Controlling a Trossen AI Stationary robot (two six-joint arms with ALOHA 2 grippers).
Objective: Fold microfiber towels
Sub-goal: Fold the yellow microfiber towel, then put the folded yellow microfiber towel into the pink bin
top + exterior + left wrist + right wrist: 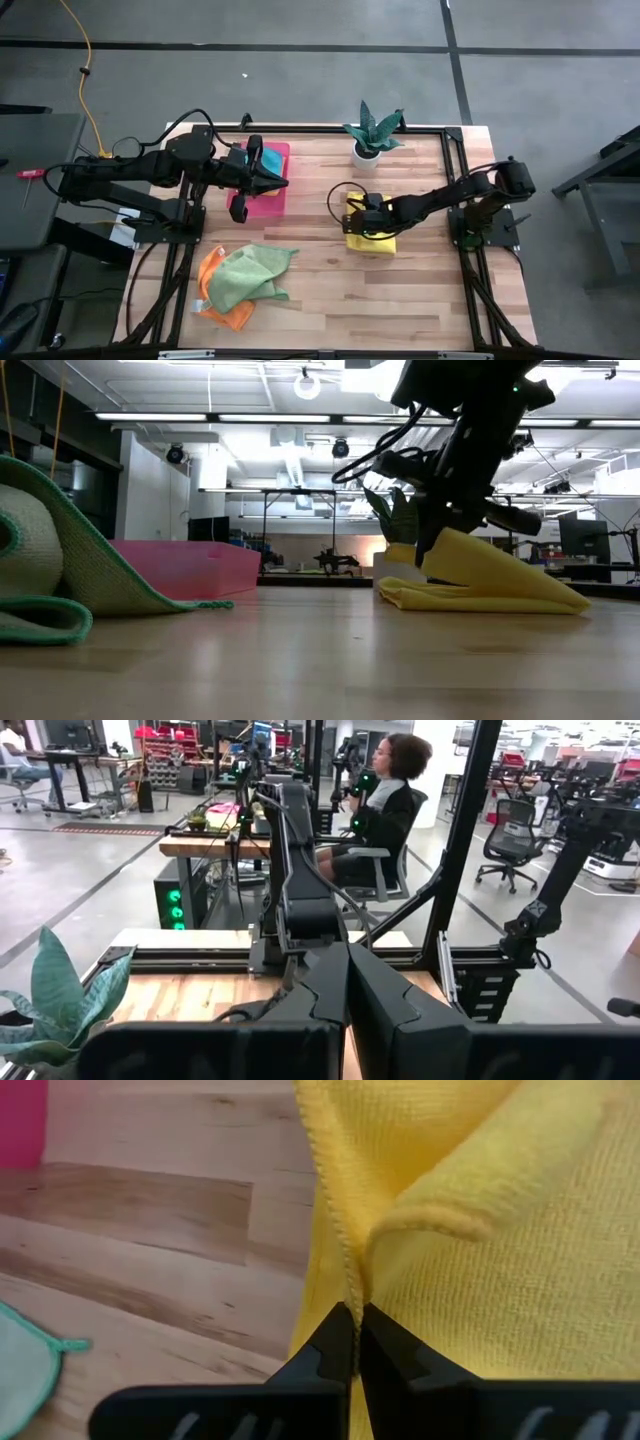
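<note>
Centrally, my right gripper (356,1342) is clamped on a yellow towel (371,240) fold at mid-table; plant (372,132) behind, green towel (245,275) and tray (262,180) aside. Left gripper (280,181), clenched empty, hovers over tray.

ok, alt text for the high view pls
The right gripper, shut on a yellow towel, works at mid-table. The left gripper hangs shut over the pink tray; light green and orange towels lie heaped near the front edge, a potted plant at the back.

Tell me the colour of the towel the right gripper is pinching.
Yellow. The right gripper pinches the yellow towel; clearest in the right wrist view.
</note>
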